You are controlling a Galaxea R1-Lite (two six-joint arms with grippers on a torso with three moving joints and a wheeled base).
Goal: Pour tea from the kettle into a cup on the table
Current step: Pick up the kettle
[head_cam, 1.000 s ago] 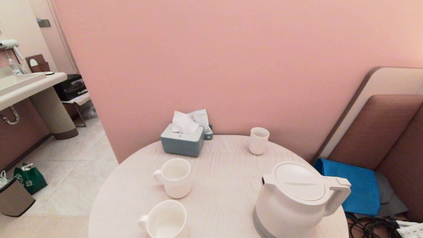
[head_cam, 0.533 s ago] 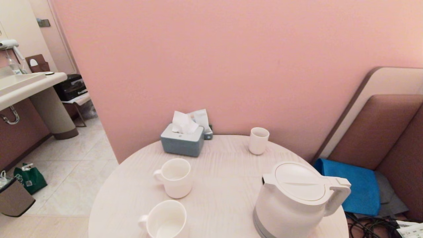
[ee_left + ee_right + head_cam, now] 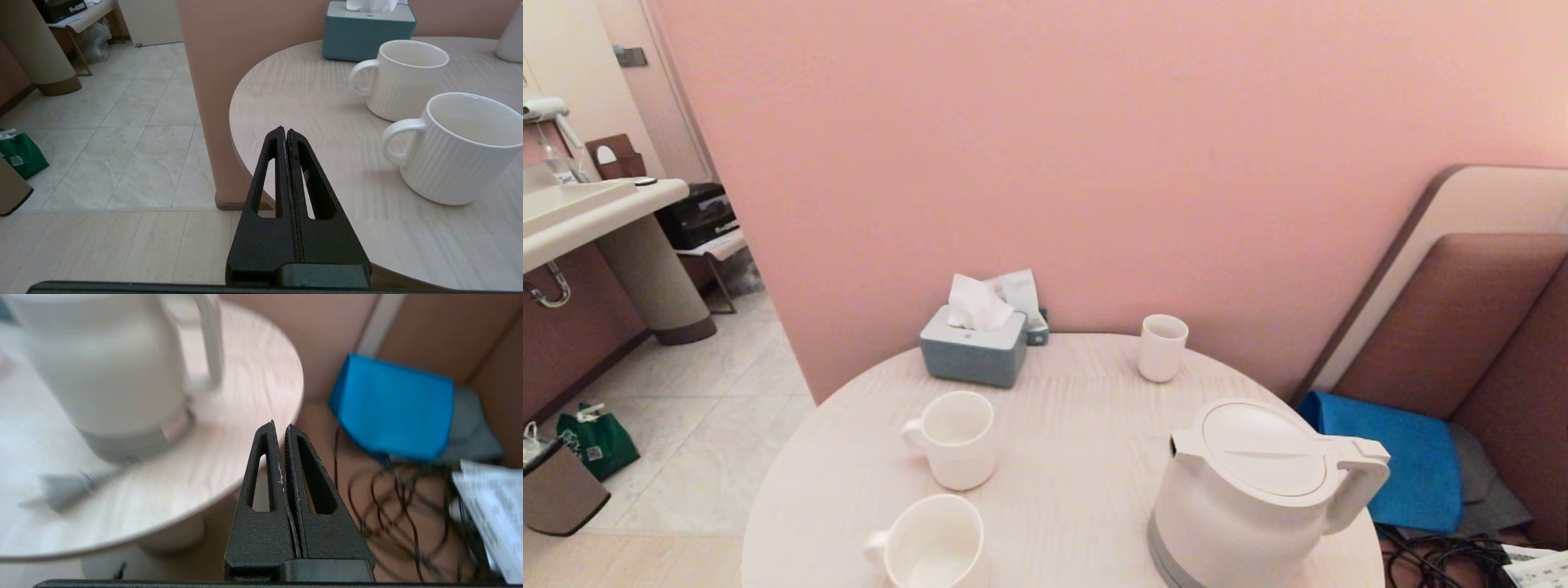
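The white kettle [image 3: 1241, 498] with its grey bottom band stands at the near right of the round pale table [image 3: 1078, 433], handle toward the right edge. Two white ribbed mugs stand near left, one [image 3: 956, 437] behind the other [image 3: 935, 543]; a small handleless cup [image 3: 1161, 347] stands at the back. My left gripper [image 3: 284, 130] is shut and empty, low by the table's left edge, short of the nearer mug [image 3: 461, 147]. My right gripper [image 3: 280, 426] is shut and empty, below and off the table's right edge, near the kettle [image 3: 110, 367] handle. Neither gripper shows in the head view.
A blue-grey tissue box [image 3: 974, 351] sits at the back of the table against the pink wall. A blue cushion [image 3: 1396, 457] and tangled black cables [image 3: 408, 506] lie to the right. A grey plug-like object [image 3: 65, 490] lies by the kettle's base.
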